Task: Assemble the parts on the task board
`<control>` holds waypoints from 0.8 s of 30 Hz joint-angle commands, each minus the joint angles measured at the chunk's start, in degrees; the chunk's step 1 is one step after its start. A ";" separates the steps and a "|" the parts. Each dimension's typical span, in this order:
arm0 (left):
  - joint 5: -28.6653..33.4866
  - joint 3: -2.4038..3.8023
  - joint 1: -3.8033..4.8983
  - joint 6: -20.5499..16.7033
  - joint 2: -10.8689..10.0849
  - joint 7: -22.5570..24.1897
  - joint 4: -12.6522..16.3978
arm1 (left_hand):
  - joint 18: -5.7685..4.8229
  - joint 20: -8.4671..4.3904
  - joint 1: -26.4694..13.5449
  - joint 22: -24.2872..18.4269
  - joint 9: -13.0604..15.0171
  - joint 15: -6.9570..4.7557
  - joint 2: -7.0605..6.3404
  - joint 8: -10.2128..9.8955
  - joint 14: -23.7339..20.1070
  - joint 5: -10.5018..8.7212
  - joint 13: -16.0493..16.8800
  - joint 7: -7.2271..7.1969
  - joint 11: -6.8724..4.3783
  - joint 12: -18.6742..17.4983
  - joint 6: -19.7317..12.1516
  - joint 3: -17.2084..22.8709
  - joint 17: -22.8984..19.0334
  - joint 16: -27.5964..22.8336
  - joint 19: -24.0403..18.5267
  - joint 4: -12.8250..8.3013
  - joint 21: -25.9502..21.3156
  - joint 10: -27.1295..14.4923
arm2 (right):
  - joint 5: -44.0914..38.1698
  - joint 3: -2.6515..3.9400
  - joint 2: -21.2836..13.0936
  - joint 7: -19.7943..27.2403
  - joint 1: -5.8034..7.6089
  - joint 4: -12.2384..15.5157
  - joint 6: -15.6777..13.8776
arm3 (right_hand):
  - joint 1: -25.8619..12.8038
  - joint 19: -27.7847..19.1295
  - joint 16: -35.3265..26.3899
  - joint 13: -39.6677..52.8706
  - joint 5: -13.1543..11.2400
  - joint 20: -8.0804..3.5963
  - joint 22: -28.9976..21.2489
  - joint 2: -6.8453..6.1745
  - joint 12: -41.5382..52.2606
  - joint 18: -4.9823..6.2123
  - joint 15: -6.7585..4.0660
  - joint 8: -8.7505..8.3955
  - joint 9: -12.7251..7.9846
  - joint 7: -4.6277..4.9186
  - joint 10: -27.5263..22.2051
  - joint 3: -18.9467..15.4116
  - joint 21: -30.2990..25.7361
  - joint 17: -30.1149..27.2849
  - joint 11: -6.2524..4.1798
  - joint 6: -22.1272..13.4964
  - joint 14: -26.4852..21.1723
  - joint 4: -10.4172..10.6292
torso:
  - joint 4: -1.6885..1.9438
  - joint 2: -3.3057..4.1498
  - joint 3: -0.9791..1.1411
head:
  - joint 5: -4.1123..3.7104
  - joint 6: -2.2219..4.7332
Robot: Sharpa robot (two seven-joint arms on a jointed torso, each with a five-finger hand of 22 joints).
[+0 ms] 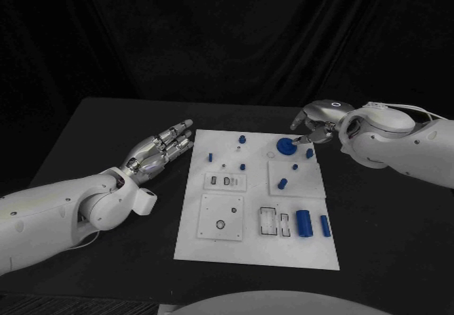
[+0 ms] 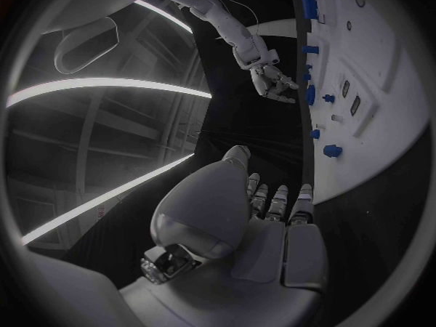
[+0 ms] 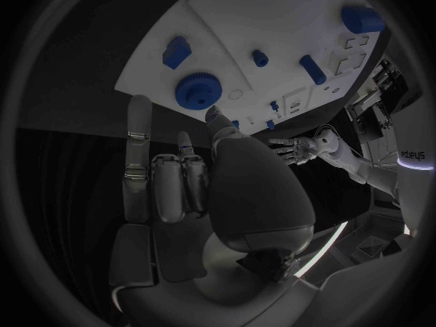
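a blue cylinder (image 1: pixel 304 223) is seen lying at the near right of the board (image 1: pixel 255 252). the left hand (image 1: pixel 161 149) is held flat, fingers spread, beside the board's left edge. farther back, the right hand (image 1: pixel 312 125), nearly closed and empty, is poised just beside a blue gear (image 1: pixel 286 146).

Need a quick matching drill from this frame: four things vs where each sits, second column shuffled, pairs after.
Things:
1. blue gear
2. large blue cylinder
3. left hand
4. right hand

Places:
A. near end of the task board, lying beside a slimmer blue pin
B. off the board's left edge, fingers stretched out, holding nothing
C. far end of the board, by the right hand's fingertips
D. at the board's far right corner, next to the gear

Pairs: 1-C, 2-A, 3-B, 4-D
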 commanded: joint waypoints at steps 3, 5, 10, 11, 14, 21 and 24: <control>-0.03 0.04 0.02 0.56 0.00 0.55 0.09 | 0.95 0.41 -0.09 -0.08 0.00 0.28 0.06 0.30 -0.02 0.30 -0.07 0.01 0.29 -0.20 -0.02 0.33 -0.08 -0.21 -0.06 -0.08 -0.34 0.08 | -0.17 0.05 0.44 -1.80 -0.83 -0.69 2.04 | -2.23 1.98 6.49 14.98 -0.32 -0.16 6.26 -0.36 7.31 -0.84 -0.06 -0.72 0.08 0.09 6.25 -0.05 5.86 15.05 0.06 -0.09 6.25 1.75 | 0.07 0.01 -0.03 | 0.22 -0.26; -0.03 0.04 0.02 0.58 -0.03 0.54 0.10 | 0.95 0.41 -0.09 -0.08 0.00 0.28 0.06 0.30 -0.02 0.30 -0.07 0.01 0.29 -0.20 -0.02 0.33 -0.08 -0.21 -0.06 -0.08 -0.34 0.08 | -0.17 0.05 0.63 -1.65 -1.13 -0.86 2.15 | -2.25 1.93 6.49 14.98 -0.57 -0.16 6.38 -0.38 7.31 -0.83 -0.05 -0.74 0.03 0.10 6.25 0.00 5.90 15.05 0.08 -0.22 6.25 1.80 | 0.09 0.01 -0.04 | 0.21 -0.27; -0.03 0.04 0.02 0.63 -0.04 0.55 0.10 | 0.95 0.42 -0.10 -0.08 0.00 0.34 0.06 0.30 -0.02 0.29 -0.07 0.03 0.32 -0.20 -0.02 0.36 -0.08 -0.21 -0.06 -0.09 -0.34 0.08 | -0.17 0.05 1.11 -1.15 -1.84 -1.14 1.88 | -1.88 1.96 6.49 14.98 -0.84 -0.16 7.05 -0.33 7.31 -0.89 -0.05 -0.51 0.05 0.05 6.25 0.27 6.45 15.05 0.06 0.04 6.25 1.68 | 0.25 0.03 -0.05 | -0.01 -0.23; -0.03 0.04 0.02 0.64 -0.04 0.55 0.10 | 0.95 0.42 -0.10 -0.08 0.00 0.34 0.06 0.30 -0.02 0.29 -0.07 0.03 0.32 -0.20 -0.02 0.36 -0.08 -0.21 -0.06 -0.09 -0.34 0.08 | -0.17 0.05 1.20 -1.03 -1.92 -1.20 1.77 | -1.72 1.94 6.49 14.98 -0.68 -0.17 7.24 -0.27 7.31 -0.89 -0.07 -0.36 0.12 0.01 6.25 0.39 6.58 15.05 0.03 0.34 6.25 1.60 | 0.27 0.02 -0.06 | -0.02 -0.19; -0.03 0.04 0.01 0.67 -0.05 0.56 0.08 | 0.95 0.43 -0.13 -0.08 0.00 0.42 0.05 0.30 -0.02 0.29 -0.07 0.06 0.37 -0.20 -0.03 0.40 -0.08 -0.21 -0.06 -0.09 -0.34 0.08 | -0.17 0.05 1.46 -0.65 -2.10 -1.39 1.31 | -1.06 1.73 6.49 14.98 1.94 -0.22 8.11 -0.02 7.31 -0.89 -0.15 -0.11 0.32 -0.11 6.25 0.84 7.05 15.05 -0.06 1.14 6.25 1.13 | 0.23 0.02 -0.07 | 0.02 -0.14; -0.03 0.04 0.01 0.74 -0.02 0.50 0.00 | 0.95 0.43 -0.13 -0.08 0.00 0.42 0.05 0.30 -0.02 0.29 -0.07 0.06 0.37 -0.20 -0.03 0.40 -0.08 -0.21 -0.06 -0.09 -0.34 0.08 | -0.17 0.05 2.06 0.12 -2.27 -1.87 0.23 | 0.23 1.13 6.49 14.98 9.96 -0.35 9.64 0.58 7.31 -0.88 -0.31 -0.14 0.64 -0.27 6.25 1.98 7.52 15.05 -0.24 2.05 6.25 -0.34 | 0.15 0.02 -0.09 | 0.04 -0.08; -0.03 0.04 0.01 0.78 -0.01 0.46 -0.02 | 0.95 0.43 -0.13 -0.08 0.00 0.42 0.05 0.30 -0.02 0.29 -0.07 0.06 0.37 -0.20 -0.03 0.40 -0.08 -0.21 -0.06 -0.09 -0.34 0.08 | -0.17 0.05 2.31 0.24 -2.31 -2.05 0.12 | 0.32 1.05 6.49 14.98 11.00 -0.38 9.93 0.62 7.31 -0.87 -0.37 -0.05 0.77 -0.37 6.25 2.22 7.60 15.05 -0.33 2.41 6.25 -0.56 | 0.14 0.01 -0.08 | 0.01 -0.09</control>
